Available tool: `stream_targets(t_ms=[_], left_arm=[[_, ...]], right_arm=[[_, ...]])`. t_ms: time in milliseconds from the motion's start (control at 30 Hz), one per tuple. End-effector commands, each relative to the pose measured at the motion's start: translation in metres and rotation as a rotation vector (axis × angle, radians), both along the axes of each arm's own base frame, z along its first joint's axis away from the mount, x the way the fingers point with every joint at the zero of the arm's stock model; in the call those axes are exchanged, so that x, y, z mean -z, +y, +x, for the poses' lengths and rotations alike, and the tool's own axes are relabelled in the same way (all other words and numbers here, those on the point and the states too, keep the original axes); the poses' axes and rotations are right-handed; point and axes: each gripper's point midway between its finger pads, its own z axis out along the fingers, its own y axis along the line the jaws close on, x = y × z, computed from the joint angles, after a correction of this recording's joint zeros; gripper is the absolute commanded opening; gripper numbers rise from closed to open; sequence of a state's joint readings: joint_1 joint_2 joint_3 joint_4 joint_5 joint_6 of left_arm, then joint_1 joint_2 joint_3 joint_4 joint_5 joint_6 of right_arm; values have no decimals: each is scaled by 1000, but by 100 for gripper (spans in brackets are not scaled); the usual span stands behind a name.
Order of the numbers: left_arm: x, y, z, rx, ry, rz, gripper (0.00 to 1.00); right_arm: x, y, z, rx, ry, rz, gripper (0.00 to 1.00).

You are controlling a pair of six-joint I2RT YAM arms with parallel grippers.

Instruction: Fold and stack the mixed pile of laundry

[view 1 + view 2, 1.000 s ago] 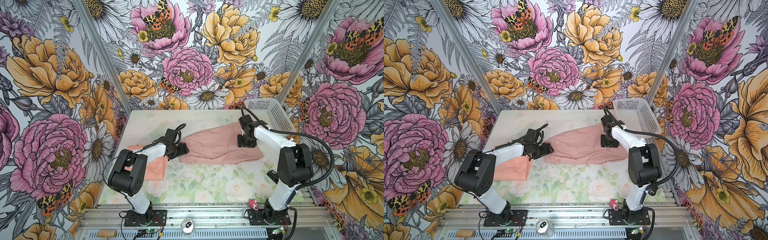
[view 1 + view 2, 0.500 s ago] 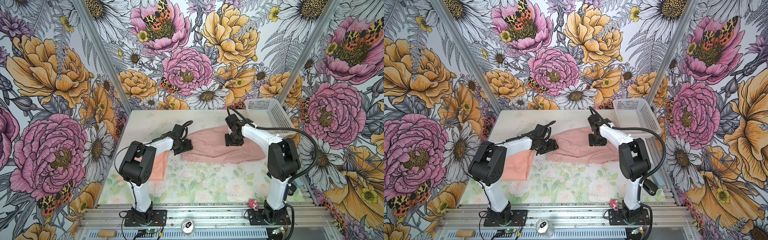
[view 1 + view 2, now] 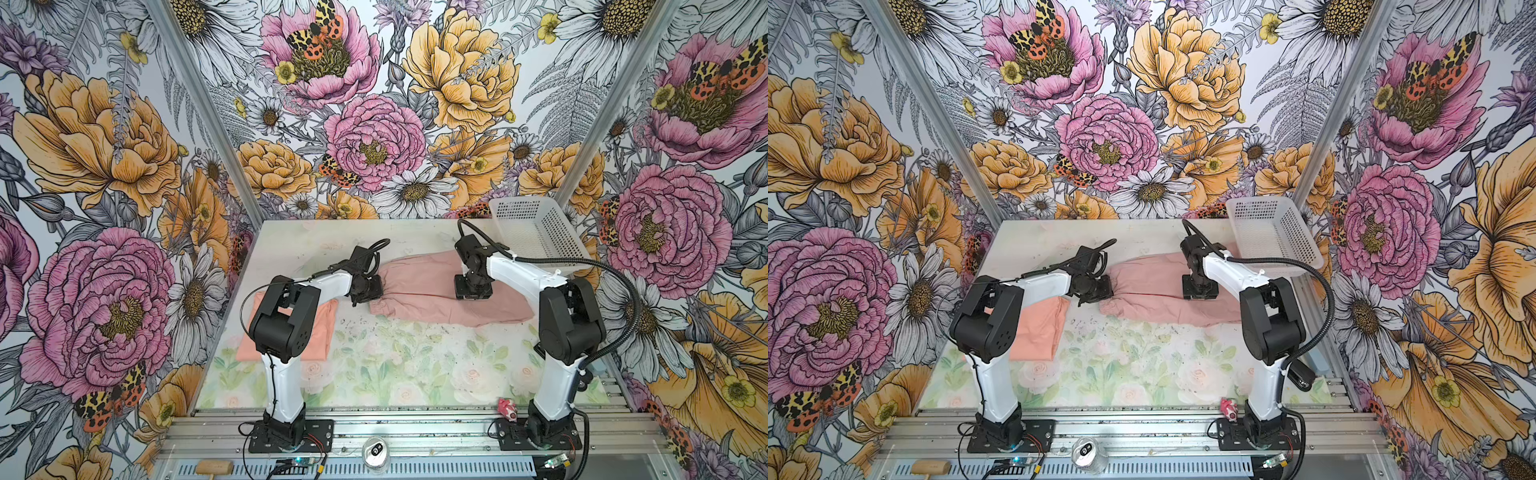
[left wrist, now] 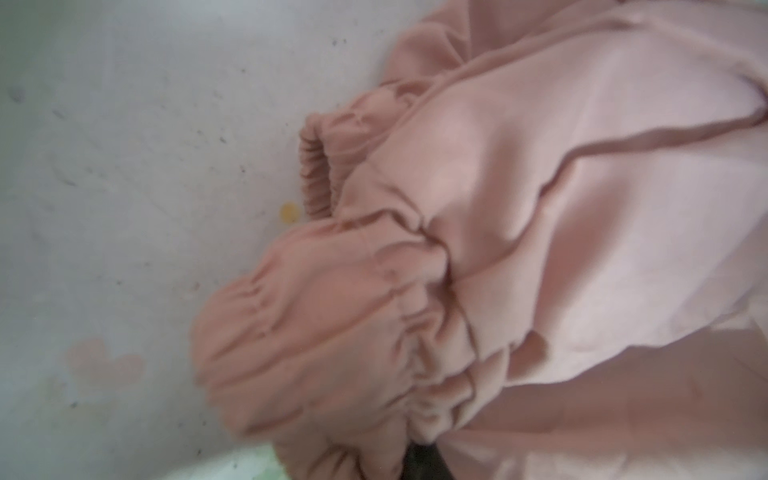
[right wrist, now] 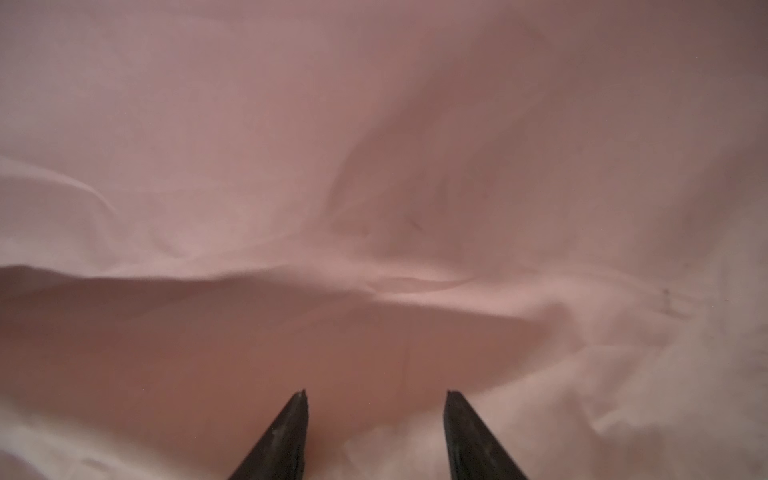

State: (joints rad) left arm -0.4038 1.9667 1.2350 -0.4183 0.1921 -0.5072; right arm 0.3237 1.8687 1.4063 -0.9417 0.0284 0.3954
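The dusty-pink garment [image 3: 428,293] [image 3: 1154,291] lies spread across the middle of the table in both top views. My left gripper [image 3: 374,291] [image 3: 1104,291] sits at the garment's left end, shut on the gathered elastic edge [image 4: 332,332], which bunches around the dark finger [image 4: 424,463]. My right gripper [image 3: 473,289] [image 5: 376,395] points down onto the middle of the pink cloth [image 5: 374,208] and is open, with only flat fabric under its fingertips [image 5: 301,399]. The peach-orange T-shirt [image 3: 322,332] [image 3: 1042,328] lies folded at the left, partly under my left arm.
A white perforated basket [image 3: 536,232] [image 3: 1275,232] stands at the back right corner. A small red-pink object [image 3: 508,409] lies by the right arm's base. A metal can [image 3: 375,453] and a wooden mallet [image 3: 214,467] rest on the front rail.
My left gripper has moved right to the pink garment's gathered edge and closed on it. The right gripper slid a little left along the garment toward the middle.
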Motion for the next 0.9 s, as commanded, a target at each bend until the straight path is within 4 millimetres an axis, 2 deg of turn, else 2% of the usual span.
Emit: stream_targets(t_ms=[0, 100, 200, 300, 400, 533, 633, 767, 867], left_arm=[[65, 15, -53, 34, 232, 117, 3], [62, 15, -51, 31, 227, 112, 0], [46, 17, -44, 18, 194, 92, 0], [15, 27, -32, -4, 136, 91, 0], [-24, 41, -21, -11, 79, 108, 0], [-86, 59, -12, -21, -3, 135, 0], [-117, 66, -15, -15, -25, 154, 0], [-141, 73, -26, -15, -22, 175, 0], [-153, 81, -37, -24, -18, 191, 0]], right_arm=[[-18, -2, 3, 12, -64, 32, 55], [-18, -6, 1, 20, -67, 44, 55], [-20, -4, -1, 22, -76, 71, 55], [-25, 5, 0, 19, -93, 123, 55], [-31, 18, 4, 19, -114, 196, 55], [-43, 49, 11, -3, -154, 313, 48], [-52, 81, 16, -20, -181, 420, 40], [-56, 131, 25, -53, -201, 540, 32], [-47, 167, 31, -68, -203, 597, 28]])
